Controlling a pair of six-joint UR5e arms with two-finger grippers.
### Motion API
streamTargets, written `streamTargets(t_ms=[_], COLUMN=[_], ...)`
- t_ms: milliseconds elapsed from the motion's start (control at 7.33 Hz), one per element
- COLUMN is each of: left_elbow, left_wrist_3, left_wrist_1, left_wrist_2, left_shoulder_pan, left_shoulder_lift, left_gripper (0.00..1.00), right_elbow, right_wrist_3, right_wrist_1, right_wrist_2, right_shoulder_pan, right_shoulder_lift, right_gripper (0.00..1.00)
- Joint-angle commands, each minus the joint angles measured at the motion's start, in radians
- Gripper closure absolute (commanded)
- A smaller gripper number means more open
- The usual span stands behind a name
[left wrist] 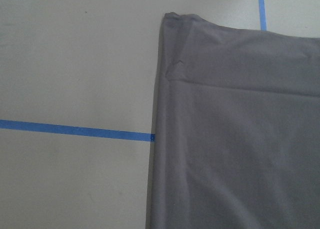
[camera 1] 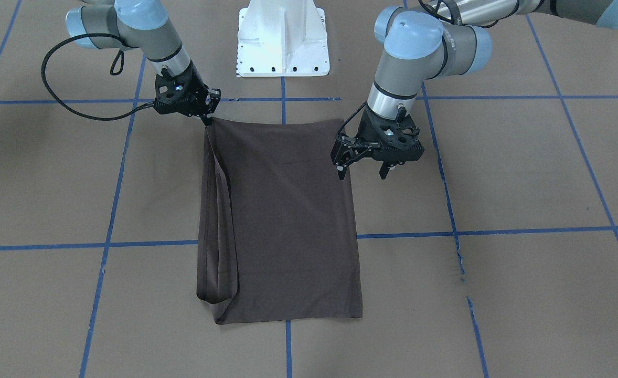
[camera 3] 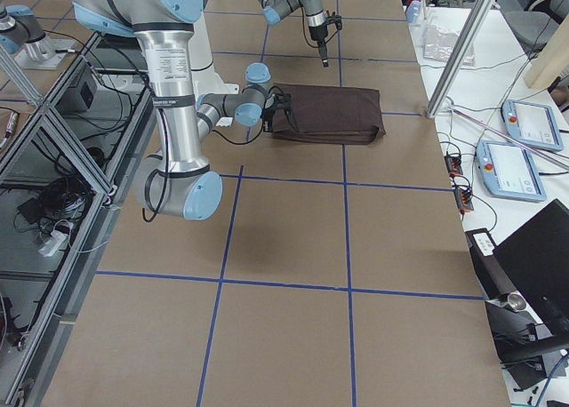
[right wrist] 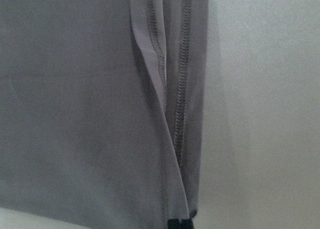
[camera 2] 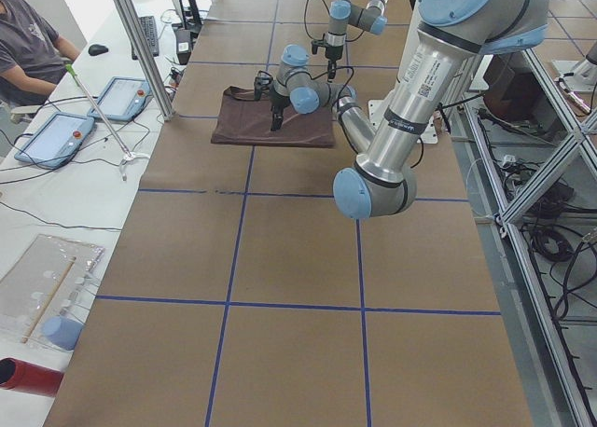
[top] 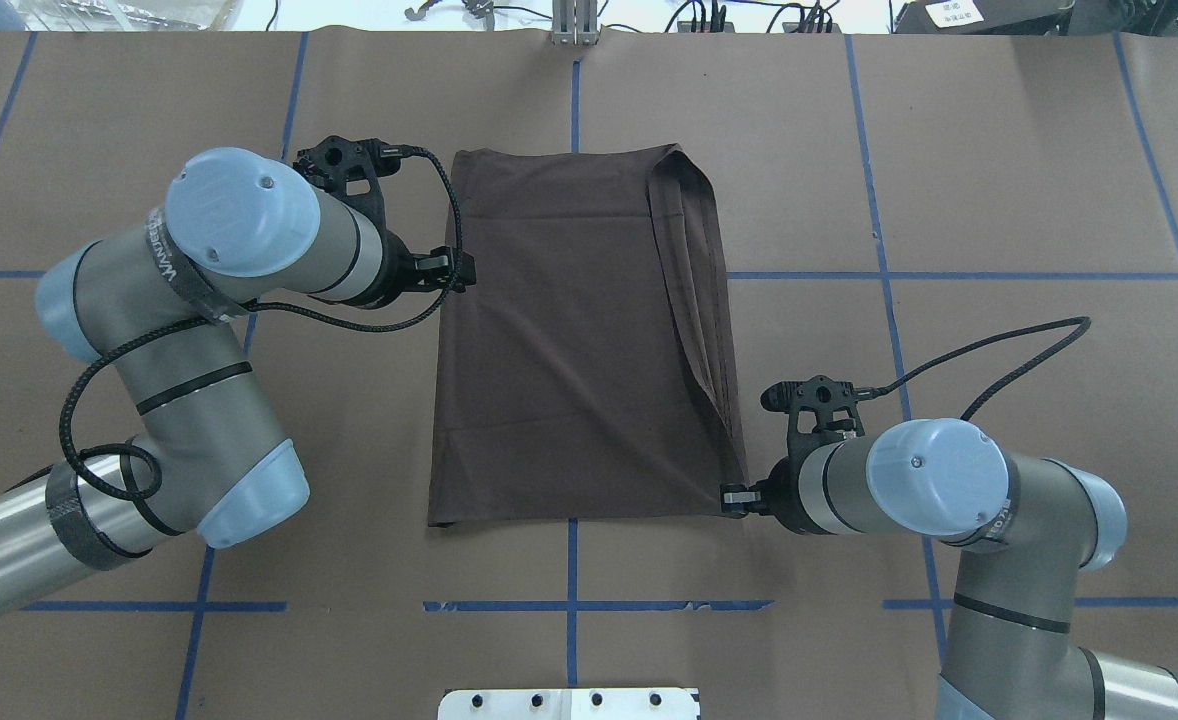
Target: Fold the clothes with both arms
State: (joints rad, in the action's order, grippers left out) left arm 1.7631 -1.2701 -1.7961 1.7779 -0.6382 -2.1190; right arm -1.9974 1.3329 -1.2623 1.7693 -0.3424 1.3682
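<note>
The folded T-shirt (camera 1: 288,220) is laid flat on the surface (camera 1: 498,289). One corner is pinched by the right gripper (camera 1: 208,121). The left gripper (camera 1: 362,173) is held released, fingers spread, above the opposite edge.

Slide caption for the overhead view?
Folded dark brown T-shirt on table; right gripper pinches one corner, left gripper open beside the opposite edge.

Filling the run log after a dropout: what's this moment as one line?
shirt folded into rectangle, flat on table | right gripper shut on its corner | left gripper open at opposite edge
</note>
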Motion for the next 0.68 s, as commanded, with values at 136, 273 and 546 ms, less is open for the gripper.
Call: streamTargets(t_ms=[136, 273, 546], left_elbow=[-0.001, -0.002, -0.005], left_wrist_3=[0.003, 0.006, 0.006], left_wrist_1=[0.000, 0.000, 0.000], left_wrist_2=[0.000, 0.000, 0.002], left_shoulder_pan=[0.000, 0.000, 0.000], left_shoulder_lift=[-0.001, 0.001, -0.001], left_gripper=[0.00, 0.00, 0.00], right_elbow=[0.002, 0.018, 0.124], right_wrist_3=[-0.049, -0.093, -0.203], right_wrist_1=[-0.090, -0.220, -0.376], right_wrist_2=[0.002, -0.001, -0.001], right_shoulder_pan=[-0.039, -0.067, -0.111], right_shoulder_lift=[-0.052, -0.134, -0.280], right_gripper=[0.00, 0.00, 0.00])
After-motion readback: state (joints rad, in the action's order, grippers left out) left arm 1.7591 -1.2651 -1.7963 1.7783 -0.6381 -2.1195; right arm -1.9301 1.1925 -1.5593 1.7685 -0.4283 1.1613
